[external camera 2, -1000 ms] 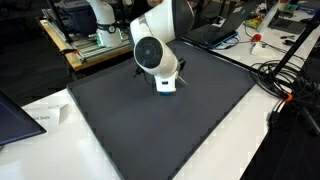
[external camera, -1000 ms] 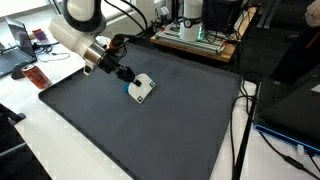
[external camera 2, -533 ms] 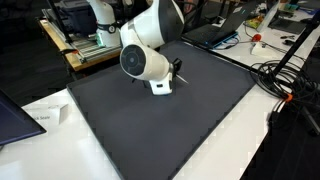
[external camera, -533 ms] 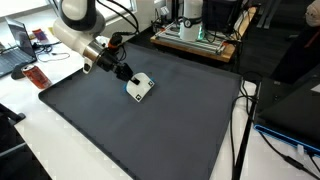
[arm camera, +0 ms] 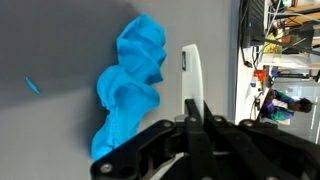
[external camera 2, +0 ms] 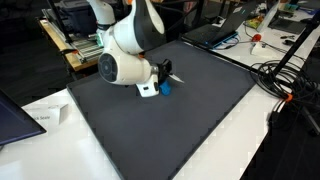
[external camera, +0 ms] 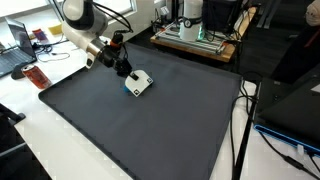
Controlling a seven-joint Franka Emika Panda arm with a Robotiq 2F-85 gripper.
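Gripper (arm camera: 195, 104), fingers closed on a thin white scraper, long axis along the fingers, blue lump (arm camera: 133, 85) alongside.

White arm (external camera 2: 125, 55) low over the dark mat (external camera 2: 200, 115), thin white scraper held in its tool, blue lump (external camera 2: 166, 87) just beside.

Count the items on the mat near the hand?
1: a blue lump on the mat; the thin white scraper is held in the hand. The arm may hide more.
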